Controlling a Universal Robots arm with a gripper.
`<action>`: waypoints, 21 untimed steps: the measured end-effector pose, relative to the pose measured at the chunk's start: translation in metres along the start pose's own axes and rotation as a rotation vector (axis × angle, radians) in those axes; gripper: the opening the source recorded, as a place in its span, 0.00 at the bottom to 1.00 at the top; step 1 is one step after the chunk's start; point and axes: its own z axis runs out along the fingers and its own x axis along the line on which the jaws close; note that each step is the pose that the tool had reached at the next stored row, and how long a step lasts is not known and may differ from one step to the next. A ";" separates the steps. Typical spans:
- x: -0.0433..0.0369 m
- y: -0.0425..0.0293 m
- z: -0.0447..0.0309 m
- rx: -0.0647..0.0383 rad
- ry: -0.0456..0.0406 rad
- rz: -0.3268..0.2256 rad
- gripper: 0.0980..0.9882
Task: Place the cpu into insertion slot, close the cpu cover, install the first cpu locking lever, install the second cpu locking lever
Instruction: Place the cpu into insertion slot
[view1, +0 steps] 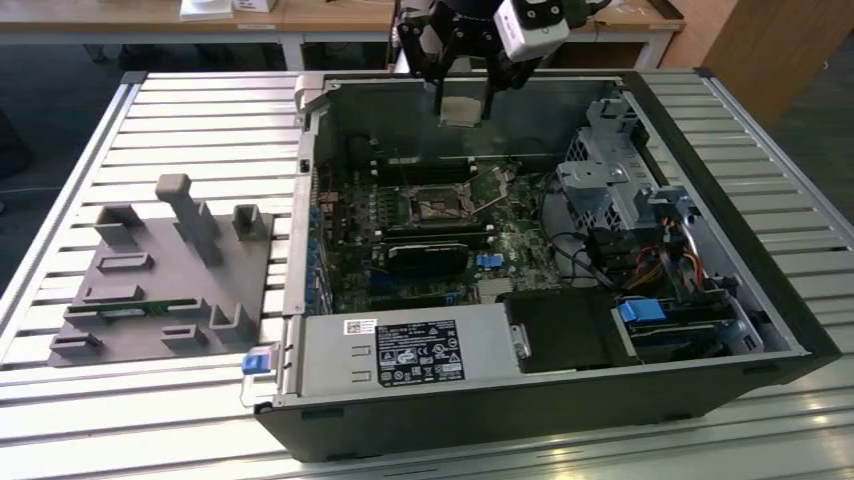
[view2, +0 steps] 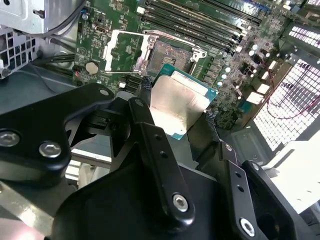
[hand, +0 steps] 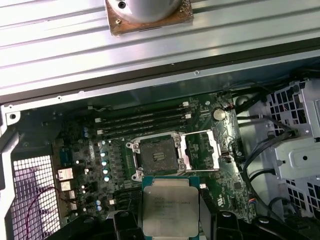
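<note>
Nearest me, along the case's (view1: 467, 425) front edge, sits the power supply (view1: 407, 355). Behind it the green board (view1: 347, 280) spreads over the case floor. About the middle of the board lies the slot (hand: 159, 154), bare, its dark centre showing. The cover (hand: 185, 150) is swung open and stands tilted up off the board just beside the slot, so nothing bars the way in. Inside the case, roughly over the slot and well above the board, hangs the gripper (view1: 462, 104), clenched on the cpu (hand: 170, 205). Its black fingers (view2: 150, 130) pinch two opposite edges, and the pale metal top faces away from the board. I judge the first step, placing the chip, to be in hand, with nothing seated yet. Setting it in calls for bringing the chip down to the slot, square to the rim and level, so it drops in without force.
</note>
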 end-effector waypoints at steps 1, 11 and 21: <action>0.0000 0.0000 0.0000 0.000 -0.0003 0.003 0.49; 0.0001 0.0000 0.0000 0.000 -0.0020 0.022 0.49; 0.0001 0.0000 0.0000 -0.001 -0.0024 0.026 0.49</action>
